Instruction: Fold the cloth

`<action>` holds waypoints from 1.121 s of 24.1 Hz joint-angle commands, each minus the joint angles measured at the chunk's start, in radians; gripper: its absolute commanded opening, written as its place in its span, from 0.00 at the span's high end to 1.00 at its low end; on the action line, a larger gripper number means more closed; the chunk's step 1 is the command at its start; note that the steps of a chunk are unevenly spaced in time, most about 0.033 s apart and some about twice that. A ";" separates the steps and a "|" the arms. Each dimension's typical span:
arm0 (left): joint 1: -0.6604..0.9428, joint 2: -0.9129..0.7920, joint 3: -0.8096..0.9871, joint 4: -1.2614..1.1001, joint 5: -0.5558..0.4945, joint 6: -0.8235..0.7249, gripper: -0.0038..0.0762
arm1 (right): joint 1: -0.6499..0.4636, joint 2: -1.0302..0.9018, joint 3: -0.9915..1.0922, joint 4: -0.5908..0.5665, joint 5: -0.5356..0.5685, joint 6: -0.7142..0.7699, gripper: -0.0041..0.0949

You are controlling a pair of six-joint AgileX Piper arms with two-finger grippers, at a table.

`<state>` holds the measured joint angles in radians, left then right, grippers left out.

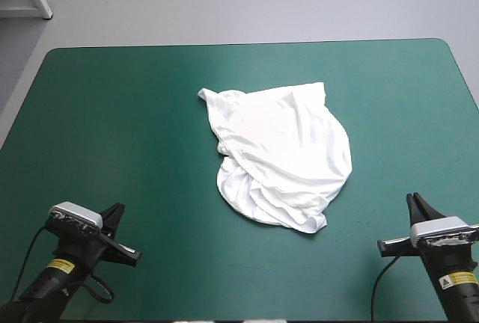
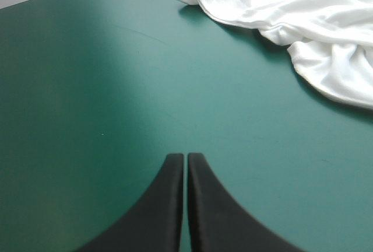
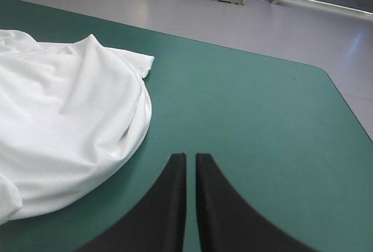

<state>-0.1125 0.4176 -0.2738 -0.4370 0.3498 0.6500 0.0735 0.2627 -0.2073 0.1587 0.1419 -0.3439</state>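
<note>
The white T-shirt [image 1: 281,155] lies in a crumpled heap at the middle of the teal-green table [image 1: 112,114]. My left gripper [image 1: 114,214] rests near the front left corner, shut and holding nothing. From its wrist view the T-shirt [image 2: 303,18] lies well ahead and off to one side of the gripper [image 2: 186,157]. My right gripper [image 1: 415,203] sits near the front right corner, also shut and bare. In the right wrist view the T-shirt [image 3: 64,123] spreads beside and ahead of the gripper [image 3: 190,156], apart from it.
Bare teal-green cover surrounds the heap on all sides. The table's far edge [image 1: 247,43] and rounded far right corner [image 3: 320,70] border grey floor.
</note>
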 commanded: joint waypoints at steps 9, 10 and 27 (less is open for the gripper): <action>-0.003 0.008 -0.036 -0.025 -0.047 -0.012 0.93 | -0.008 0.009 -0.031 -0.006 -0.073 -0.004 0.89; -0.003 0.008 -0.036 -0.032 -0.039 -0.012 0.93 | -0.008 0.009 -0.031 -0.006 -0.073 -0.004 0.89; -0.003 0.212 -0.245 -0.248 0.287 -0.053 0.51 | -0.008 0.009 -0.031 -0.006 -0.073 -0.004 0.89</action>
<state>-0.1125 0.5705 -0.4613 -0.5624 0.6428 0.6026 0.0735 0.2627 -0.2073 0.1587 0.1427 -0.3439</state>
